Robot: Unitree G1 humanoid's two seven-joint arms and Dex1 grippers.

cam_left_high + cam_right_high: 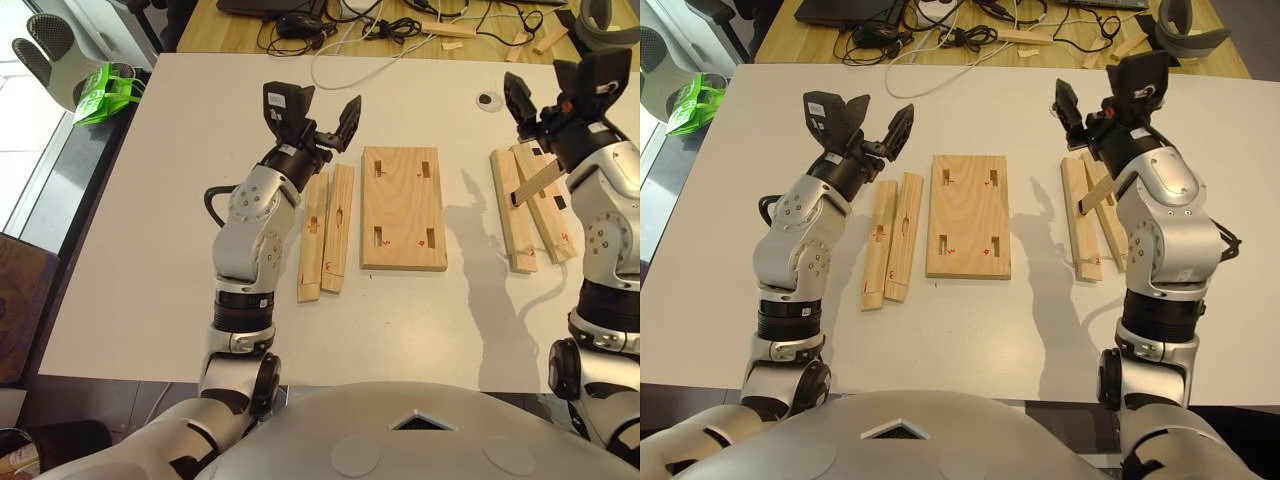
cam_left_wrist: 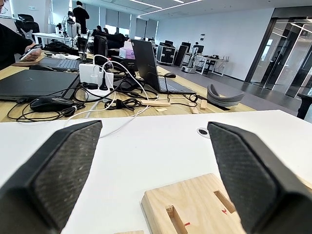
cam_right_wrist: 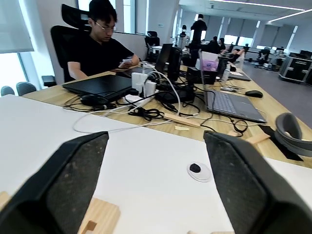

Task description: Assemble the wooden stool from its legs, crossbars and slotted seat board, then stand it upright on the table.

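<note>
The slotted seat board point(image 1: 404, 207) lies flat in the middle of the white table point(image 1: 150, 250), with several slots cut through it. Two long wooden legs point(image 1: 326, 232) lie side by side just left of it. Right of the board lie more long pieces point(image 1: 512, 212), with a short crossbar point(image 1: 535, 180) slanting across them. My left gripper point(image 1: 315, 115) hovers open over the far ends of the left legs, holding nothing. My right gripper point(image 1: 550, 95) hangs open above the far ends of the right pieces. The left wrist view shows the board's point(image 2: 195, 209) far edge between the black pads point(image 2: 53, 180).
A round cable grommet point(image 1: 489, 100) sits in the table beyond the board. A wooden desk point(image 1: 230, 30) at the far edge carries laptops, a mouse, cables and wood scraps. A green bag point(image 1: 108, 90) sits on a chair left of the table. The near edge of the table is bare.
</note>
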